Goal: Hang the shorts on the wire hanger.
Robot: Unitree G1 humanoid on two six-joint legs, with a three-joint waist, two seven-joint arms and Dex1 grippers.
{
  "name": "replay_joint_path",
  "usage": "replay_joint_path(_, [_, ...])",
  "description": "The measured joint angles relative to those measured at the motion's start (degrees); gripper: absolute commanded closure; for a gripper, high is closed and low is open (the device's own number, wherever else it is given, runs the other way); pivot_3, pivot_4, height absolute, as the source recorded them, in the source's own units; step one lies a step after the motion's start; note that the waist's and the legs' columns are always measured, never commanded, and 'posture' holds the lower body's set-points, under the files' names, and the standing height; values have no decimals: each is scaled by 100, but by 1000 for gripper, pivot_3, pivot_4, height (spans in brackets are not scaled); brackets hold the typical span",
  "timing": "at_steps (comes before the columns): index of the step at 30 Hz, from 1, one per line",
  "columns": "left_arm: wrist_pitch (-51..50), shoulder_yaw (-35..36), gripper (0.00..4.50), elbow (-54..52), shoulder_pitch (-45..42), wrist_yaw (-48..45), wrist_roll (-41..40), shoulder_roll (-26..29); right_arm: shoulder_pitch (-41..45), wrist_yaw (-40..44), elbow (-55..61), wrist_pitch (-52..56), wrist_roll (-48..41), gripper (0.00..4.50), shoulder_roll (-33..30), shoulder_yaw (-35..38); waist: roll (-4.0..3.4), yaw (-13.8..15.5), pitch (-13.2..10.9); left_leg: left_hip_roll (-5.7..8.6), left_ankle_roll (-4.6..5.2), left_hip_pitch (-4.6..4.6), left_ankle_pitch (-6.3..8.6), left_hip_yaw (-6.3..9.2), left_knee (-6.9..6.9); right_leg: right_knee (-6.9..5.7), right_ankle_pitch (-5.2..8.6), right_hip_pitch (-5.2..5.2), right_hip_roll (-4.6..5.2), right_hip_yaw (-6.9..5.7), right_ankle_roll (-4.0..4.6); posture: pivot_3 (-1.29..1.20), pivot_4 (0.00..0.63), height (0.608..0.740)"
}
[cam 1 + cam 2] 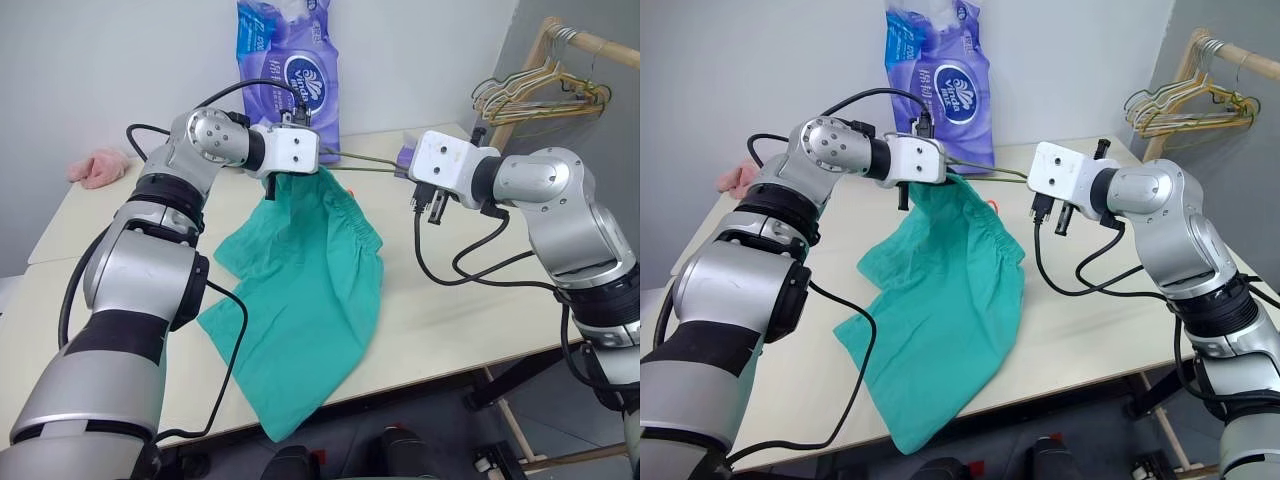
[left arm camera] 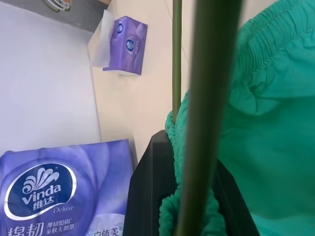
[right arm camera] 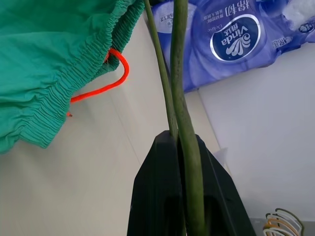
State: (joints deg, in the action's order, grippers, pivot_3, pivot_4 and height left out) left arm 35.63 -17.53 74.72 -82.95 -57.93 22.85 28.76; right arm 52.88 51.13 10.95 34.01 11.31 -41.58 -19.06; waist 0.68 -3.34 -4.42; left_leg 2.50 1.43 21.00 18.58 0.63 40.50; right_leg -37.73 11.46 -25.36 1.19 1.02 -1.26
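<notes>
Teal-green shorts (image 1: pixel 305 300) hang from left gripper (image 1: pixel 272 188), centre of frame, lower legs draped on table (image 1: pixel 470 310). Left gripper clamped on waistband and wire hanger (image 1: pixel 365 165); right gripper (image 1: pixel 432 208), centre right, clamped on hanger's other end.

The pale table (image 1: pixel 450 330) bears shorts (image 1: pixel 300 310), tissue packs (image 1: pixel 285 65), perhaps pink cloth (image 1: pixel 97 167).

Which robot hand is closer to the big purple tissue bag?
The left. The left gripper is just in front of the tissue bag, pinching the shorts and the wire hanger. The right gripper holds the hanger's other end, farther off to the side.
</notes>
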Motion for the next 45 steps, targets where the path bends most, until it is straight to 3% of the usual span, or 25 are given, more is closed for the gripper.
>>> replay_joint_path(5, [0,0,4462,0,0,0,-7,-4,0,2,10,0,39,4500,-1,0,0,0,0,0,0,0,0,0,0,0,0,0,0,0,0,-127,6,740])
replay_joint_path(11, [6,-11,4500,6,13,-2,-4,-136,7,147,206,40,-144,2771,-7,174,0,4,0,0,0,1,0,1,3,0,0,0,0,-1,0,-124,13,740])
replay_joint_path(19, [-6,-11,4500,7,169,41,1,7,-95,688,1088,1969,-1379,21,-86,790,0,-1,0,-1,1,1,1,3,3,-2,0,0,0,-2,0,-130,23,740])
replay_joint_path(22, [-17,-11,4500,6,265,41,-2,103,41,756,1163,3026,-2012,21,-34,1312,0,0,0,-1,1,1,1,4,3,-2,0,0,2,-2,0,-129,23,740])
replay_joint_path(26, [-40,13,4500,-5,391,-18,-76,110,575,756,1139,5039,-3050,21,594,2733,9,8,6,-4,1,3,1,20,3,-2,0,2,7,2,1,-132,30,740])
replay_joint_path(28, [-92,181,4500,-21,538,-192,-287,119,187,703,1129,5395,-3296,21,644,3176,48,9,37,-7,1,4,1,30,2,4,1,6,8,-2,2,-141,29,740])
replay_joint_path(30, [-360,522,4500,-57,778,-545,-700,120,-624,359,863,5467,-3329,21,1163,3556,90,-3,87,-8,1,1,2,27,5,-1,1,10,10,2,2,-137,28,740])
replay_joint_path(33, [-733,828,4500,-299,992,-925,-1140,44,-1384,-221,-41,5203,-3273,21,1954,3591,86,-16,88,-1,1,7,1,18,19,-20,0,0,17,11,2,-119,26,740])
replay_joint_path(35, [-1022,983,4500,-600,1149,-1102,-1391,39,-1489,-531,-901,4441,-3185,21,2317,3490,84,-47,90,-1,0,7,1,19,19,-22,0,-2,17,9,2,-104,26,740])
replay_joint_path(40, [-1624,1144,4500,-1355,1645,-1299,-1736,205,-1490,-936,-2885,2717,-2863,21,2740,3076,81,-143,92,-1,-3,7,1,23,16,-20,0,-3,16,8,2,-74,21,740])
replay_joint_path(45, [-2065,1157,4500,-2046,2043,-1305,-1868,380,-1066,-1012,-4190,1803,-2827,21,2937,2886,80,-166,92,-2,-7,11,3,30,16,-17,0,-4,17,6,2,-19,14,740])
